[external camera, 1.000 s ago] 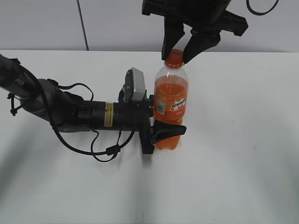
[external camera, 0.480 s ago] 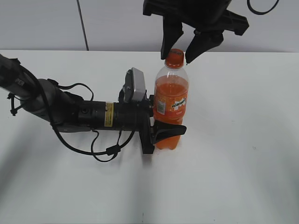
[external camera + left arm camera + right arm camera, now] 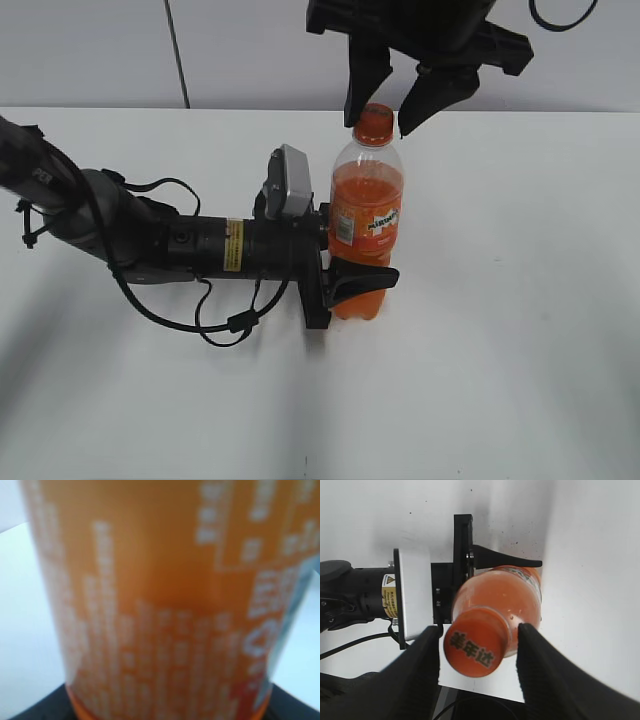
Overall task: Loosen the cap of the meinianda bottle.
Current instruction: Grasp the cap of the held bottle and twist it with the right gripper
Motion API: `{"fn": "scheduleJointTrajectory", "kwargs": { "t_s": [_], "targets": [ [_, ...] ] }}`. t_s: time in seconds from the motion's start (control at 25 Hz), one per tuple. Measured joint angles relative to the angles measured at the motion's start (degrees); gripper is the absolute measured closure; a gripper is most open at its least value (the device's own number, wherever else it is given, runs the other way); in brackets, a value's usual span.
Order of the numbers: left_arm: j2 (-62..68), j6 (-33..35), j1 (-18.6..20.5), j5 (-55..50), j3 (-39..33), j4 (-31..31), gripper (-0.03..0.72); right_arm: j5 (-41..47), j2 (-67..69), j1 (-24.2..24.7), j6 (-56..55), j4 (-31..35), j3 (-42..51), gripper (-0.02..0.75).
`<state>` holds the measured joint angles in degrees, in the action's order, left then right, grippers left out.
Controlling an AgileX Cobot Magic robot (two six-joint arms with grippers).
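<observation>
Orange plastic, the cap (image 3: 374, 122) sits on the neck of the meinianda bottle (image 3: 365, 228), dark characters printed across its top. It lies between the two black fingers (image 3: 536, 664) of the right gripper (image 3: 383, 117), which hangs over it from above; from the wrist camera there is daylight on both sides of the cap, so the jaws stand apart and grip nothing. Just below that gripper the bottle stands upright, orange drink filling it to the shoulder, its orange label (image 3: 366, 225) facing outward.

Lower down, the left gripper (image 3: 352, 280) reaches in sideways from the left and is clamped around the bottle's lower body, one dark finger curling across the front under the label. Its own camera sees only blurred orange label with white print. Behind it the left arm (image 3: 150, 235) lies low over the white table (image 3: 520, 340), with black cables (image 3: 215, 325) looping beneath it.
</observation>
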<state>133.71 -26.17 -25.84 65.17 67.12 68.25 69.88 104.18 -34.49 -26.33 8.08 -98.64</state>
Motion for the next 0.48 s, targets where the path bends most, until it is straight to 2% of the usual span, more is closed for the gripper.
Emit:
{"fn": "scheduleJointTrajectory", "kwargs": {
  "t_s": [0.48],
  "targets": [
    [0.0,0.0,0.0,-0.1,0.0,-0.1,0.293,0.0,0.0,0.0,0.3,0.0,0.0,0.363]
  ]
}}
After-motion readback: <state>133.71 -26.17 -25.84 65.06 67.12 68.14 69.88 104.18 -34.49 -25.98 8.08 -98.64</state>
